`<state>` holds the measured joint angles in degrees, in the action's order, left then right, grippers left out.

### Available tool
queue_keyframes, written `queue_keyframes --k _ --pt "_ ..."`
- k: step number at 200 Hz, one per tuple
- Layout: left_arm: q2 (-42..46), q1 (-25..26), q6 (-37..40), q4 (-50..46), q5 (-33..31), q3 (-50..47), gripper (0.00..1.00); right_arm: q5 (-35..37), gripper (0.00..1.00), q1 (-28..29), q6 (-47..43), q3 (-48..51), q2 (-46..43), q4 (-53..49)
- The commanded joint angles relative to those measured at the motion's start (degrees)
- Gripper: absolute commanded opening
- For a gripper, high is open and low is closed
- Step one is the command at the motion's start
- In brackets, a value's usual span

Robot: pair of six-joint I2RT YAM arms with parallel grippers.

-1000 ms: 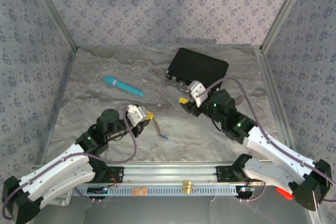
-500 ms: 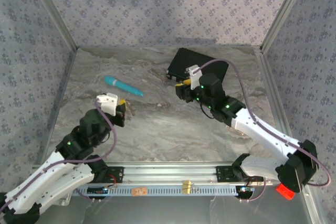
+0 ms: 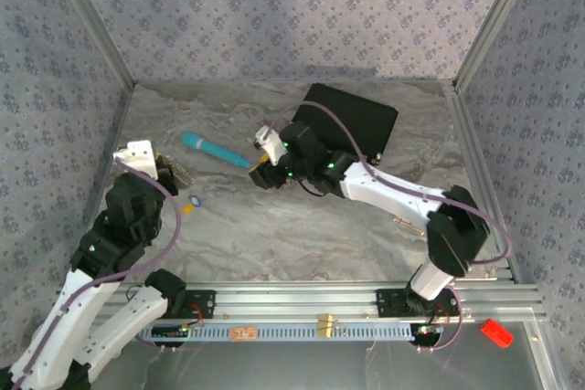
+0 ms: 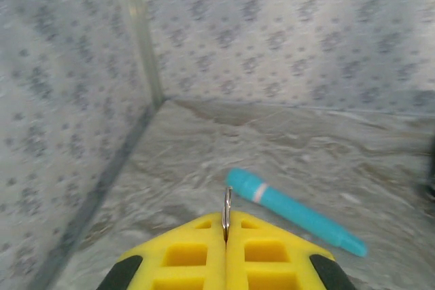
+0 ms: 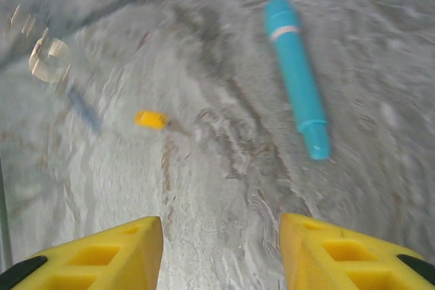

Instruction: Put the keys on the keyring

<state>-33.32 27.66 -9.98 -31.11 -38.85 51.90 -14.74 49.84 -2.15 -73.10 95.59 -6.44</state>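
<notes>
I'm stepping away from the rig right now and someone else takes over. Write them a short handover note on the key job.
Left gripper: shut, pinching a thin silvery piece seen edge-on, apparently the keyring, near the left wall.
Right gripper: open, empty, hovering over the table near the teal pen.
Keys: the yellow key lies loose on the table between the two grippers; the blue key hangs from the keyring.
Done: keyring in hand.
Left: pick up the yellow key and thread it on.
</notes>
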Motion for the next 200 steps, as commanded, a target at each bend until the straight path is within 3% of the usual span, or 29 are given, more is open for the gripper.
queue_keyframes --k 1,25,41,89,154,200 --pt "0.22 -7.15 -1.33 0.17 1.62 -0.59 0.0 -11.25 0.49 0.68 -19.11 -3.31 5.9 2.47" --pt "0.34 -14.74 -4.9 0.53 5.24 -1.75 0.0 -15.76 0.48 2.97 -40.73 -11.46 14.4 -6.43" --pt "1.18 -17.46 -7.25 0.67 5.62 -2.44 0.0 -15.49 0.49 4.36 -47.5 -19.12 20.88 -12.91" --pt "5.45 -18.34 -9.87 0.11 -1.18 -3.11 0.0 -17.85 0.48 4.9 -47.42 -37.76 36.24 -17.68" --pt "9.72 -18.32 -10.2 -2.13 -0.63 -3.22 0.0 -16.17 0.45 6.42 -45.97 -55.92 50.46 -22.99" --pt "11.06 -18.34 -10.7 -2.37 0.73 -3.58 0.0 -9.73 0.42 8.0 -46.5 -63.7 56.54 -25.83"
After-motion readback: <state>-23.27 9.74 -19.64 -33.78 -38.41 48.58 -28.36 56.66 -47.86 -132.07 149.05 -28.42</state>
